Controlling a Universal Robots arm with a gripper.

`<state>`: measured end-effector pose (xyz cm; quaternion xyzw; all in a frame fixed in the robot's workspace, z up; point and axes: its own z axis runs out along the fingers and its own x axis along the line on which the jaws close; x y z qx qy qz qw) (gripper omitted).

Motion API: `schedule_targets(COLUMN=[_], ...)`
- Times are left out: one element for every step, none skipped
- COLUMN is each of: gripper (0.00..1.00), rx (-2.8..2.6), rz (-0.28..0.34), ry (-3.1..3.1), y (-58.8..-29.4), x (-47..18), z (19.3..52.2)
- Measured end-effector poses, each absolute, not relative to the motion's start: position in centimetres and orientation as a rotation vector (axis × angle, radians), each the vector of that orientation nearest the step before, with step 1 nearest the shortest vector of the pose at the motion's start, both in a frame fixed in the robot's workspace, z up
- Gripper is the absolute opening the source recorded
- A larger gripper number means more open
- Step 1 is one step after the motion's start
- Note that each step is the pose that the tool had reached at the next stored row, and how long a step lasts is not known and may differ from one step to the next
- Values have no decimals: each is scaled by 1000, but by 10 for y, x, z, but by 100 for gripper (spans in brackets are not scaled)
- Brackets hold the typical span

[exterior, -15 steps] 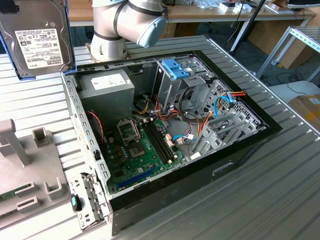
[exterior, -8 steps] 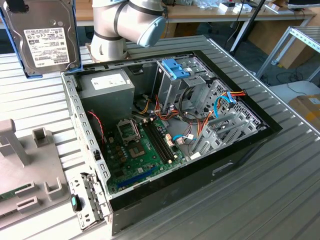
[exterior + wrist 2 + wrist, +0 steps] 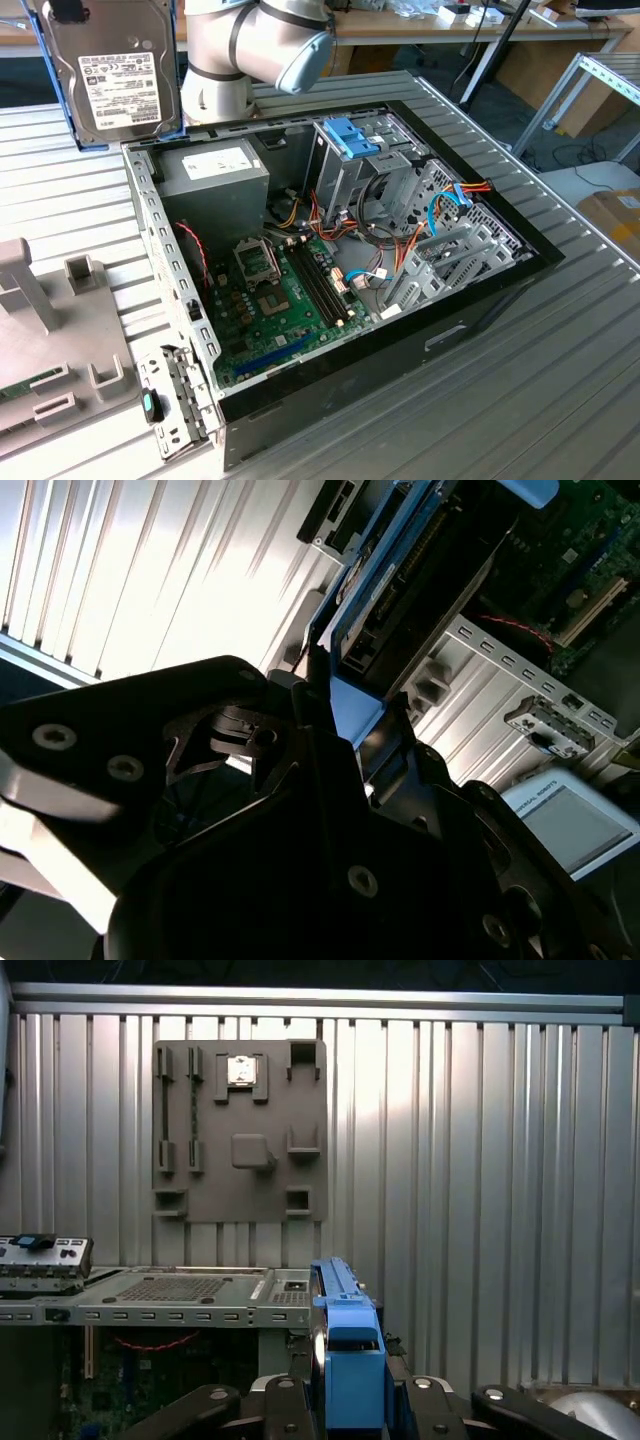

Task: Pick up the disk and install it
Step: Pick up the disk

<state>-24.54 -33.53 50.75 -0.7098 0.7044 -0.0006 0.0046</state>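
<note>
Disk [image 3: 118, 75] hangs upright at exterior view's far left, label facing camera, over desk [image 3: 60, 190], just behind open computer case [image 3: 480, 290]. In first wrist view, gripper [image 3: 352, 1402] clamped on disk's blue-railed edge, 1 finger [image 3: 288, 1405] each side. Drive cage [image 3: 350, 170] stands further right inside case.

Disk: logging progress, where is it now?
The disk is upright at the exterior view's top left, beside the arm, behind the power supply; the hand grips it in the first wrist view.

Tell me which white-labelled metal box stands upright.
The disk, on edge in blue rails outside the case; the power supply lies flat inside it.
</note>
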Motion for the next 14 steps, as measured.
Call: schedule_targets(gripper=[36,36,36,36,36,36,36,36,36,36,36,36,36,36], rx=[-2223,-2223,-2223,-2223,-2223,-2223,-2223,-2223,-2223,-2223,-2223,-2223,-2223,-2223], rz=[-2,-2,-2,-2,-2,-2,-2,-2,-2,-2,-2,-2,-2,-2], ry=[2207,2207,2207,2207,2207,2207,2207,2207,2207,2207,2207,2207,2207,2207], y=[-335,-335,-335,-334,-334,-334,-334,-334,-334,-333,-333,-333,-333,-333], x=[-241,-237,-235,-231,-229,-227,-225,-224,-222,-220,-218,-218,-216,-214], z=[508,508,508,508,508,508,508,508,508,508,508,508,508,508])
